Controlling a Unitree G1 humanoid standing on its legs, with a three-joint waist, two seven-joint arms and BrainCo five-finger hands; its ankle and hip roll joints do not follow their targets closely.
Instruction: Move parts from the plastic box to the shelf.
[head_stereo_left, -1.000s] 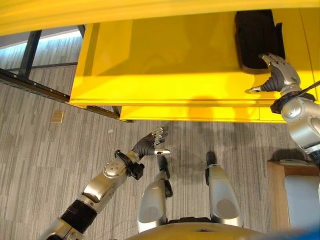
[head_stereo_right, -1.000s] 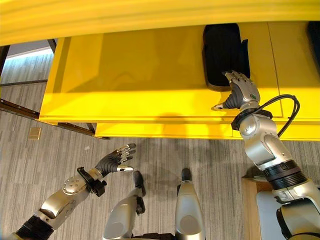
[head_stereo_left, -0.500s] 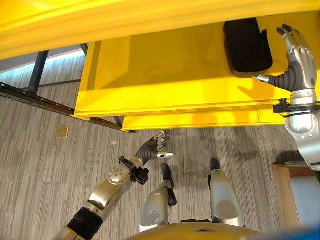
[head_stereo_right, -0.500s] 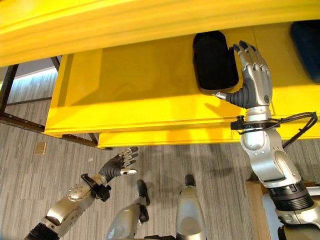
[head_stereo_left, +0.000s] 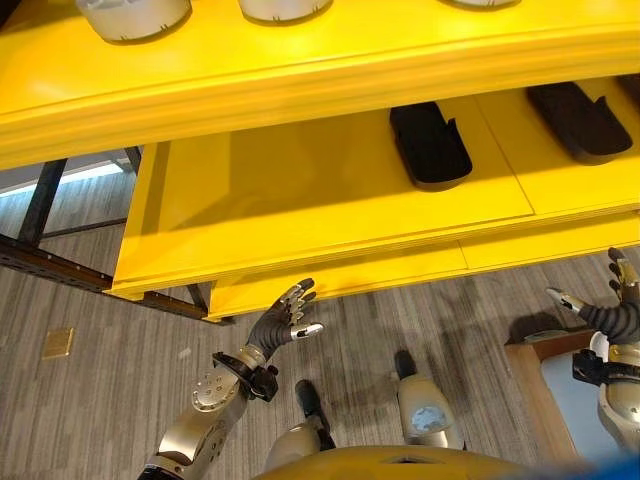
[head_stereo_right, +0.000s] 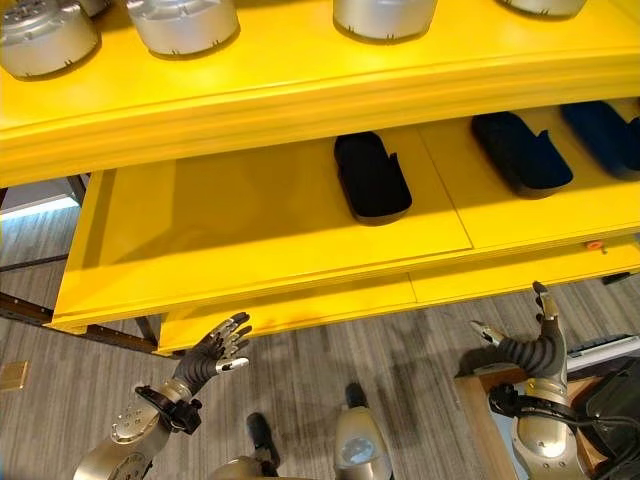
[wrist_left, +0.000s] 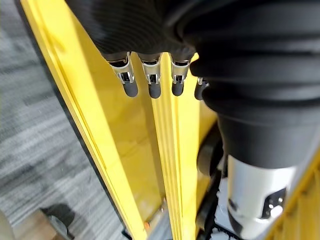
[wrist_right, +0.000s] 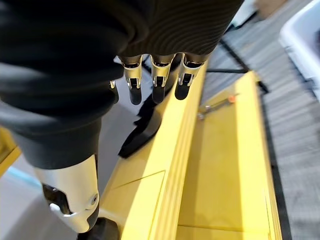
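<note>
A black part (head_stereo_left: 430, 146) lies flat on the middle board of the yellow shelf (head_stereo_left: 300, 200), with nothing touching it; it also shows past my right fingers (wrist_right: 156, 86) as a dark shape (wrist_right: 144, 131). My right hand (head_stereo_right: 536, 346) hangs open and empty out past the shelf's front edge at the lower right, above the pale plastic box (head_stereo_left: 575, 388). Under the shelf front at the lower left, my left hand (head_stereo_left: 285, 322) is open with straight fingers (wrist_left: 150, 86) and holds nothing.
Two more dark parts (head_stereo_right: 520, 150) (head_stereo_right: 606, 134) lie further right on the same board. Silver round parts (head_stereo_right: 182, 22) (head_stereo_right: 384, 14) stand on the top board. The box sits on a wooden stand (head_stereo_left: 522, 352). Grey carpet lies below.
My right hand has left the black part on the shelf and moved up and out past the front edge toward the box. The camera has tilted up, bringing the top board into view.
</note>
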